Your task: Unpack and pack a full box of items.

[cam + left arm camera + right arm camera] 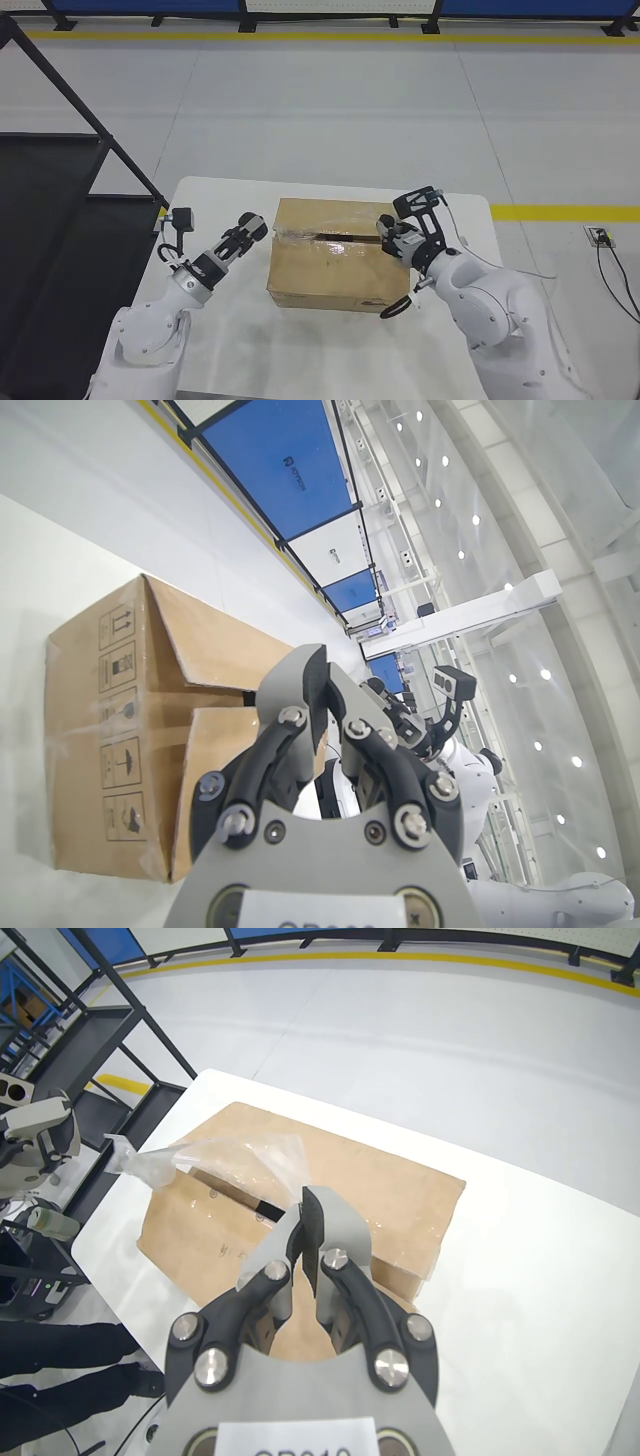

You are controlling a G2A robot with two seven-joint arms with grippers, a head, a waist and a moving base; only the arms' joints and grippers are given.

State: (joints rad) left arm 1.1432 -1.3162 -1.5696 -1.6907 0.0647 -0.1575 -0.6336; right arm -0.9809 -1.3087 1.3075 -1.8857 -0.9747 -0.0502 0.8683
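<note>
A brown cardboard box [330,265] stands in the middle of the white table [220,330]. Its top flaps [220,680] are slightly parted along the seam. My right gripper [305,1208] sits over the box's right top edge [388,232], shut on a strip of clear tape [240,1153]. The strip is peeled up off the lid and stretches toward the far end of the box [390,1198]. My left gripper [256,224] hovers just off the box's left end, shut and holding nothing [322,670]. That end of the box [100,720] carries printed handling symbols.
A black metal rack [50,230] stands right beside the table's left edge, also seen in the right wrist view [100,1028]. Bare table surface [525,1253] lies in front of and to the right of the box.
</note>
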